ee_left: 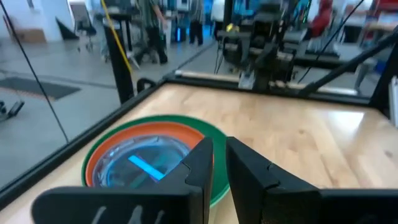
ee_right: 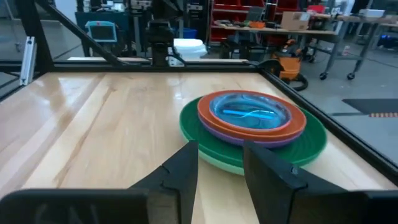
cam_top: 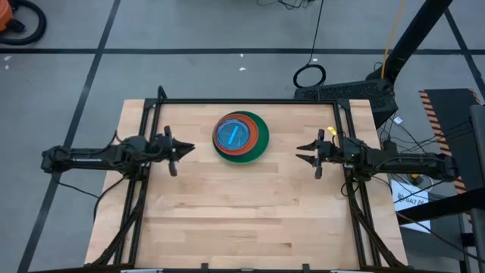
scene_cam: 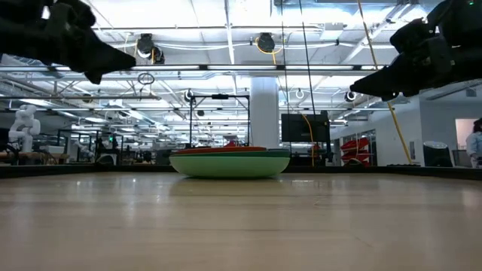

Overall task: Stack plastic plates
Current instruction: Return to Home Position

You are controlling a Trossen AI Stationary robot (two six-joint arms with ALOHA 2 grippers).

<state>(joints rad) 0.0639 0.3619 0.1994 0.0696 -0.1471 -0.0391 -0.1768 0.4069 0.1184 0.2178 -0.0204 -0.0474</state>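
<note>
One stack of plastic plates (cam_top: 241,137) rests on the table toward its far edge: a light green plate at the bottom, a darker green and a purple one above, then an orange plate, with a translucent blue plate on top (ee_right: 250,112). The low view shows the stack (scene_cam: 230,161) sitting flat on the wood; the left wrist view shows it too (ee_left: 149,160). My left gripper (cam_top: 189,149) hovers left of the stack, fingers a little apart. My right gripper (cam_top: 300,152) hovers right of it, open. Both are raised above the table and touch nothing.
Bare wooden tabletop (cam_top: 242,212) spreads between the stack and the near edge. A black metal frame (cam_top: 250,101) runs along the far edge and down both sides of the table. Cables and equipment lie on the floor beyond the right side.
</note>
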